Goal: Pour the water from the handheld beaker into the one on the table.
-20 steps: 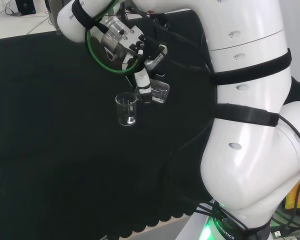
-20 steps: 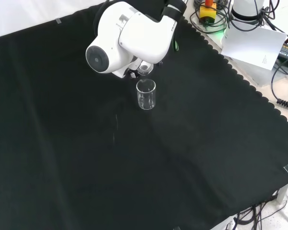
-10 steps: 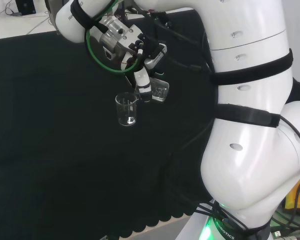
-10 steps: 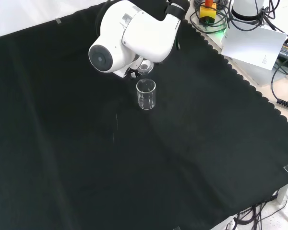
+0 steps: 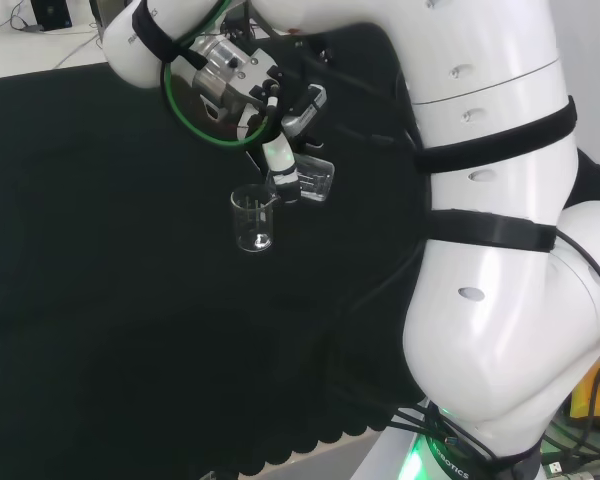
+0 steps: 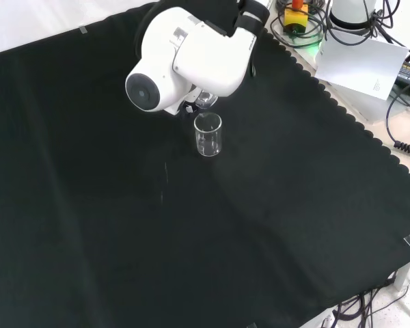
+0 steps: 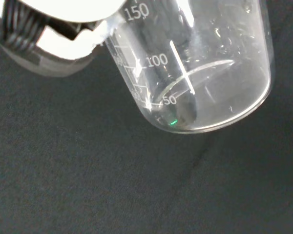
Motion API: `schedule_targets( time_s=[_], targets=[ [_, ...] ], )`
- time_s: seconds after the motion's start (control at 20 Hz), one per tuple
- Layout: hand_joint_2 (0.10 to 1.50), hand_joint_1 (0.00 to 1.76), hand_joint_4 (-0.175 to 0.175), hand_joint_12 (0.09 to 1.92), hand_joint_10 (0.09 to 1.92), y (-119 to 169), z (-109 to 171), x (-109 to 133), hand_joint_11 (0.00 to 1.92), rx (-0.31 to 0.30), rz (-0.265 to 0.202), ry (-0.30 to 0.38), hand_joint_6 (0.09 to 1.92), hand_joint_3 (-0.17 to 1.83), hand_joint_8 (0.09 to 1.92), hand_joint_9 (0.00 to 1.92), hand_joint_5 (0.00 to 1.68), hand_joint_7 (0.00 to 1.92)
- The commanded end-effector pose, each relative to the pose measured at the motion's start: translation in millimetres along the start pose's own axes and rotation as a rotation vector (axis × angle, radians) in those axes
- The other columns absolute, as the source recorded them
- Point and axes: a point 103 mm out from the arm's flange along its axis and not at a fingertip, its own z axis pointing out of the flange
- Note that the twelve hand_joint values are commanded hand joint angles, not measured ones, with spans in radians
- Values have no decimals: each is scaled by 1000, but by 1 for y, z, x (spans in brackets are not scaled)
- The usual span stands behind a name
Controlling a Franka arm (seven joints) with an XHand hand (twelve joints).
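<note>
A clear held beaker (image 5: 316, 181) hangs tilted in my hand (image 5: 280, 158), whose fingers are curled round it, just right of the table beaker in the head view. The table beaker (image 5: 252, 218) stands upright on the black cloth, its rim close to the held one's lip. From the front, the table beaker (image 6: 208, 134) stands just below the arm's white link (image 6: 184, 58), and a bit of the held beaker (image 6: 205, 102) peeks out under that link. In the wrist view the held beaker (image 7: 205, 73) is large and slanted, beside a white part of the hand (image 7: 63, 22). I cannot tell how much water it holds.
Black cloth (image 6: 191, 239) covers the bench, with a scalloped edge (image 6: 342, 109) at the front view's right. Past that edge lie cables, a white sheet (image 6: 362, 65) and a yellow and red box (image 6: 297, 15). The arm's big white links (image 5: 490, 250) stand at the head view's right.
The wrist has turned slightly, and the hand with its beaker has shifted a little up and left in the head view. The table beaker has not moved.
</note>
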Motion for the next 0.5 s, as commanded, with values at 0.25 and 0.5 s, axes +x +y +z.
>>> schedule_targets(
  time_s=[0.25, 0.5],
  targets=[
    [732, 1121, 140, 459, 87, 1, -7, 8, 1676, 40, 13, -37, 738, 558, 558, 1840, 1216, 1597],
    [732, 1121, 141, 460, 87, -2, -10, 11, 1676, 63, 26, -58, 740, 558, 561, 1841, 1215, 1596]
  ],
)
